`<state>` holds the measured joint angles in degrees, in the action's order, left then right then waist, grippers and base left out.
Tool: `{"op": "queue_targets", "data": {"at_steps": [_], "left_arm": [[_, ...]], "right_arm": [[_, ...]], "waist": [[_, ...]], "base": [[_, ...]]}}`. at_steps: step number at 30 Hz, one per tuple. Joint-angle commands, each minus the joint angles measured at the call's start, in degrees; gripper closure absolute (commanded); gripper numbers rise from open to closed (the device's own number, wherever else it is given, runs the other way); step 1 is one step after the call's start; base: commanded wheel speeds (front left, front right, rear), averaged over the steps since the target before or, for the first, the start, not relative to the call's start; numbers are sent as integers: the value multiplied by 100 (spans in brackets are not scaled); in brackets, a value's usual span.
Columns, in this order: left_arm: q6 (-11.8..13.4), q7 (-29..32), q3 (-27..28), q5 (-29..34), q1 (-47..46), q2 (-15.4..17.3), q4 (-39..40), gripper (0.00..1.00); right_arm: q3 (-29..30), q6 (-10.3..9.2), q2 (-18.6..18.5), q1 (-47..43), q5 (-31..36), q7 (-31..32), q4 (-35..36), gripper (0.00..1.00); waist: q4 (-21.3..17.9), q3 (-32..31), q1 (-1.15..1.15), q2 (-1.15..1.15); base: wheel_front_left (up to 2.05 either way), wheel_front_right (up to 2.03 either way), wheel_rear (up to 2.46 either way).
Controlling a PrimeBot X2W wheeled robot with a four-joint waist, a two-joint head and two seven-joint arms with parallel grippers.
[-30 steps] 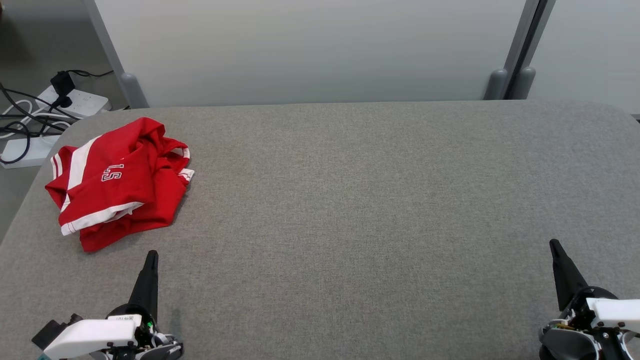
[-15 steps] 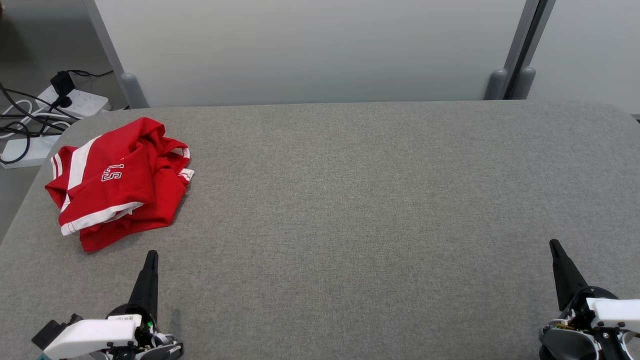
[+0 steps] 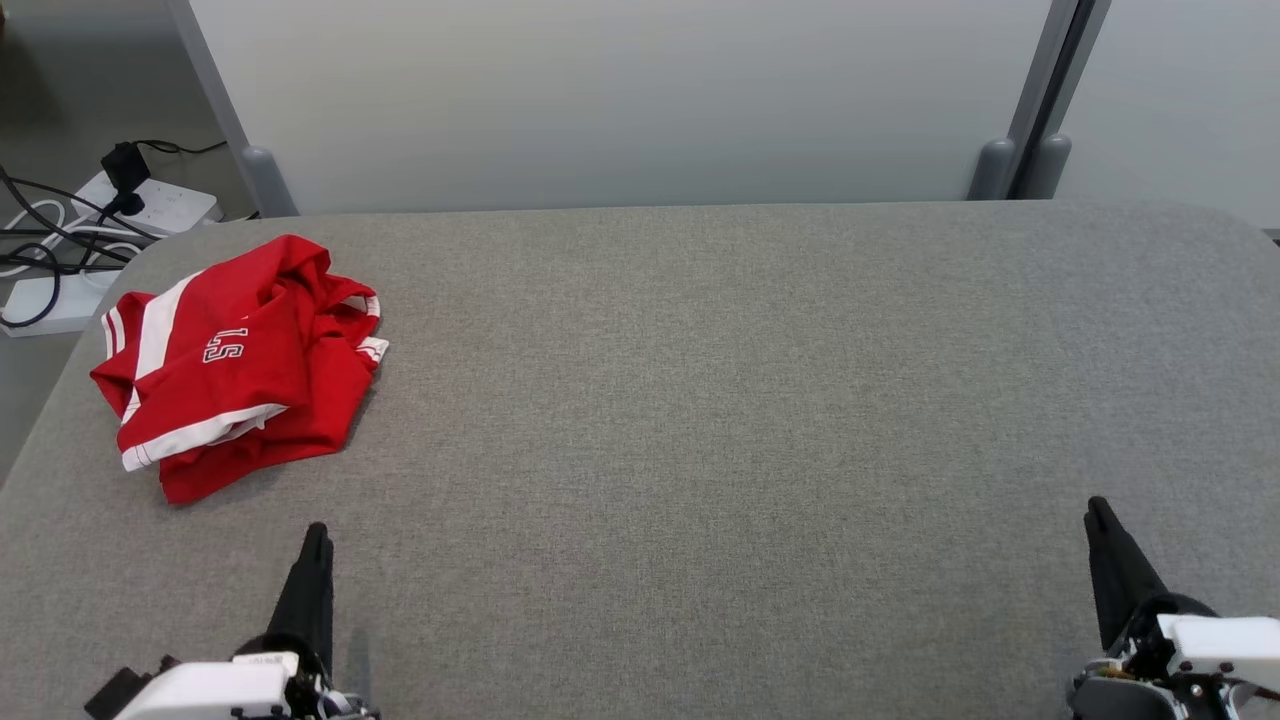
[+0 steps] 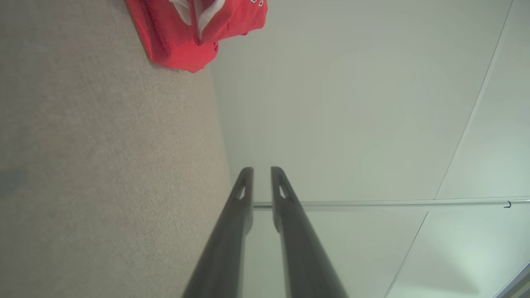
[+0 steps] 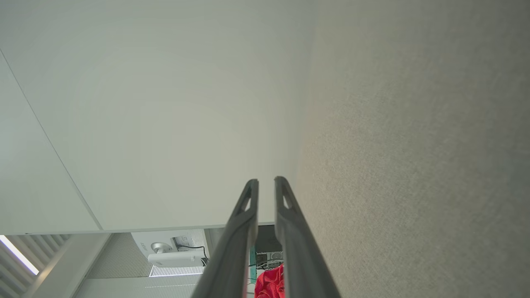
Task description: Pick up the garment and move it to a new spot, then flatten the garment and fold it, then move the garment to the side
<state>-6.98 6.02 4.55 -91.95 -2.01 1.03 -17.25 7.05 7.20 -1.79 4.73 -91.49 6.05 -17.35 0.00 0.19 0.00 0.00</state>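
Observation:
The garment is a red piece with white stripes and white letters, crumpled in a heap at the far left of the grey fabric table. Its near edge shows at the top of the left wrist view as the garment. My left gripper hovers near the front edge, just in front of the heap and apart from it. In the left wrist view the left gripper has a narrow gap between its fingers and holds nothing. My right gripper is at the front right, far from the cloth. In its own view the right gripper is also slightly open and empty.
A pale partition wall with grey posts runs along the table's far edge. A power strip with cables lies on the floor beyond the far left corner. The table's left edge passes close to the heap.
Both grippers have drawn back a little toward the near edge of the table. The garment has not moved.

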Motion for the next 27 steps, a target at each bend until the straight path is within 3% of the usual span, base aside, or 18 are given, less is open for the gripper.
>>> {"op": "queue_targets", "data": {"at_steps": [1, 5, 9, 27], "left_arm": [[0, -2, -4, 1, 24, -13, -28, 0], [-3, -120, -87, 116, -7, -16, -224, 0], [-5, -188, -109, 271, -78, 13, -256, 0], [-11, -474, -181, 1575, -412, 91, -340, 0]], "right_arm": [[-5, 0, 9, -18, 1, -1, -28, 0], [-99, -1, 9, 25, 84, -90, -160, 0], [-199, 0, -46, 99, 165, -178, -180, 0], [-497, 4, -221, 499, 1144, -474, -323, 0]], "waist": [[0, 2, 0, 0], [-5, 15, 13, 0], [-14, 15, 1, 0], [-61, 33, 0, 0]], "base": [[0, 0, 0], [0, 0, 0], [0, 0, 0], [0, 0, 0]]}}
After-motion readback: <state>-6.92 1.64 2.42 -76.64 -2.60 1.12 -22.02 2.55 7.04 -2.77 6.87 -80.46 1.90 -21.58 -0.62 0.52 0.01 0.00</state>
